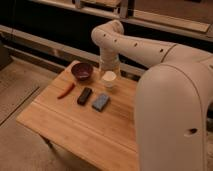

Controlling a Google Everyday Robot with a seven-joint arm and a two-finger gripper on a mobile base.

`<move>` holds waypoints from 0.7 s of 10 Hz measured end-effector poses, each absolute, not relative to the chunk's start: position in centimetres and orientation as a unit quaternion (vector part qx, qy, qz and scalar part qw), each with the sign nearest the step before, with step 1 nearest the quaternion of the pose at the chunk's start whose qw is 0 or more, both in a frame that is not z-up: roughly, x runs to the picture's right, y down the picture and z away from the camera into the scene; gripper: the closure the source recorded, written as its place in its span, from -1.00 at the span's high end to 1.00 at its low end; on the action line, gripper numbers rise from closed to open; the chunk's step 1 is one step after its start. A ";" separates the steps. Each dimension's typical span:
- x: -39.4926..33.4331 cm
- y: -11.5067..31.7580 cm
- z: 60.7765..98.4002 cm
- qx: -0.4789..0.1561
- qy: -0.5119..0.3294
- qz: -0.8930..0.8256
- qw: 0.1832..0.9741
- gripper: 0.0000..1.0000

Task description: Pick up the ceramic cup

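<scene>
The ceramic cup [109, 79], small and cream-white, stands upright on the wooden table [90, 131], right of a dark maroon bowl [81, 71]. My gripper [110, 68] hangs straight down from the white arm, directly over the cup's rim. It is open and holds nothing. The wrist hides no part of the cup; its near side and rim show.
A red elongated item [65, 91], a black block [84, 95] and a grey-blue sponge [100, 101] lie in a row in front of the bowl and cup. My large white arm [170, 105] covers the table's right side. A dark shelf runs behind the table.
</scene>
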State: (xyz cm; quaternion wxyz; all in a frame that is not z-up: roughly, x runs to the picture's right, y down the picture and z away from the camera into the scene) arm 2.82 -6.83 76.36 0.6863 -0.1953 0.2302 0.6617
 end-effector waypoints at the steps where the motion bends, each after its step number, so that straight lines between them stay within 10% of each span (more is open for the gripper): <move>1: 2.4 -7.8 76.9 -0.191 0.224 0.653 0.697 0.30; 7: 0.9 -9.9 79.6 -0.190 0.198 0.632 0.725 0.30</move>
